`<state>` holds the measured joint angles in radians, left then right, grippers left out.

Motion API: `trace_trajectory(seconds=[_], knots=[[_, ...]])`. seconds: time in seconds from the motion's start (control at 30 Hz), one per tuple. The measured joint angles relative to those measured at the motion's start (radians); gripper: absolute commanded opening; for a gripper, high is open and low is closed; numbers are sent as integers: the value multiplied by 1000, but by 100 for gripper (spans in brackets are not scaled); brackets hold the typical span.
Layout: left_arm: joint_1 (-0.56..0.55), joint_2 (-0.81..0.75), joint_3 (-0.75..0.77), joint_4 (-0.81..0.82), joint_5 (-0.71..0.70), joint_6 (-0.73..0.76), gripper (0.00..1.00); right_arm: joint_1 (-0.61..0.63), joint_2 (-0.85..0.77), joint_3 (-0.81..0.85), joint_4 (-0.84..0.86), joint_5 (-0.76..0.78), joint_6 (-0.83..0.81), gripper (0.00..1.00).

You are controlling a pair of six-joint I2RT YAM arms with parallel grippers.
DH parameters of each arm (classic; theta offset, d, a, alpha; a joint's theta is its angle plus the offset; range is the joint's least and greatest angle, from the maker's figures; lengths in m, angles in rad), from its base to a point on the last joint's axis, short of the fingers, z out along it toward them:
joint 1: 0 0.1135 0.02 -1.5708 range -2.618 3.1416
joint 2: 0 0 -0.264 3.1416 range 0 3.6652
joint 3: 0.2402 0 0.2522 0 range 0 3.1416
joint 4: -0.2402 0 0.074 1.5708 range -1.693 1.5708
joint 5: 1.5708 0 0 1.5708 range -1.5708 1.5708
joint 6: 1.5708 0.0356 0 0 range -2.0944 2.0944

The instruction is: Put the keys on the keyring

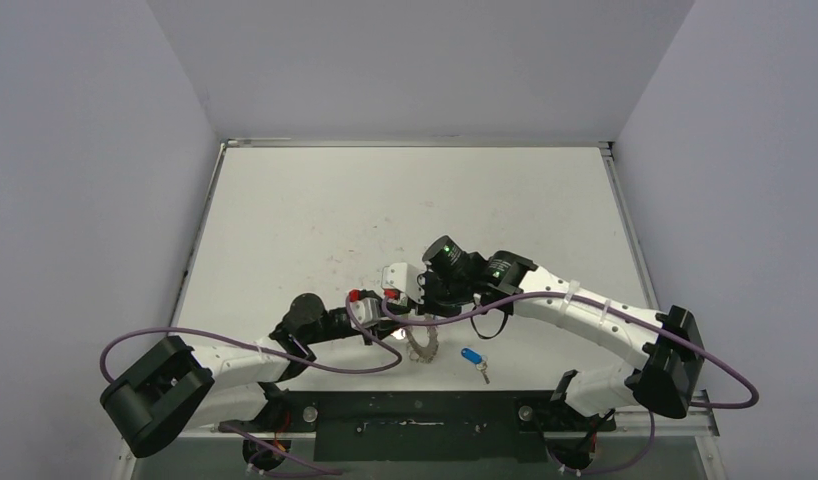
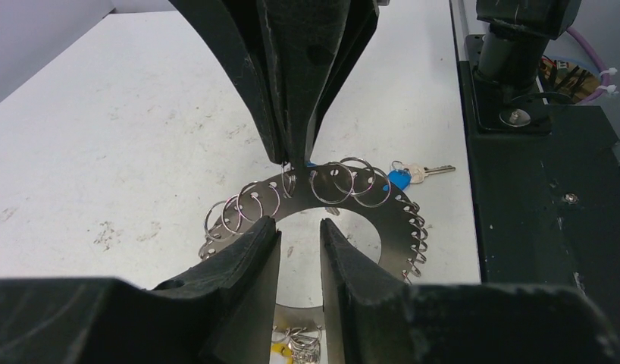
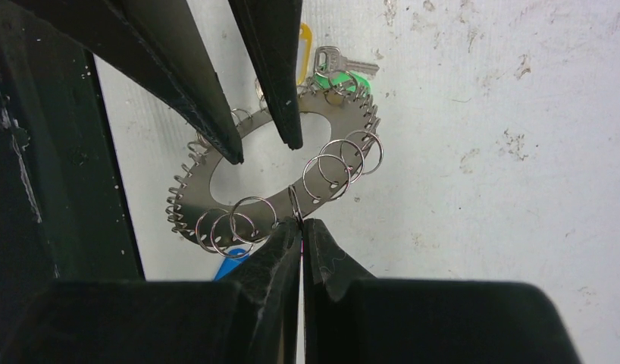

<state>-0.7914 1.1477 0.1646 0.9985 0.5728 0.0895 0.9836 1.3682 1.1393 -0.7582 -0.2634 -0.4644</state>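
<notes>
keyring (image 2: pixel 375 220), a flat metal band fringed with wire loops, sits under the left claw (image 2: pixel 299 221), whose fingers stand apart; yellow-tagged keys (image 2: pixel 295 345) bunch nearest its wrist. opposite, the right claw (image 3: pixel 300 221) is pinched on one loop. beyond, a blue-tagged key (image 2: pixel 402 180); scuffed white table (image 2: pixel 102 136) lies open leftward.

- My left arm (image 1: pixel 235 360) reaches right and low, left jaws narrowly parted.
- My right arm (image 1: pixel 585 315) reaches left, right jaws pressed together, tips facing the left pair.
</notes>
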Motion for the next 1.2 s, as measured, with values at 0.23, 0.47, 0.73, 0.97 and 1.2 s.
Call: trace_trajectory(seconds=[0.23, 0.47, 0.73, 0.97, 1.2], knots=[[-13, 15, 0, 53, -2, 1, 24, 0, -5, -25, 0, -37, -8, 0], [-33, 14, 0, 61, -17, 2, 25, 0, -5, -31, 9, -86, -3, 0], [-59, 32, 0, 65, -35, 2, 19, 0, -5, -41, 56, -127, 24, 0], [-67, 46, 0, 69, -44, 9, 0, -1, -5, -43, 68, -137, 34, 0], [-68, 24, 0, 37, -50, 28, 14, -1, -5, -44, 71, -136, 34, 0]])
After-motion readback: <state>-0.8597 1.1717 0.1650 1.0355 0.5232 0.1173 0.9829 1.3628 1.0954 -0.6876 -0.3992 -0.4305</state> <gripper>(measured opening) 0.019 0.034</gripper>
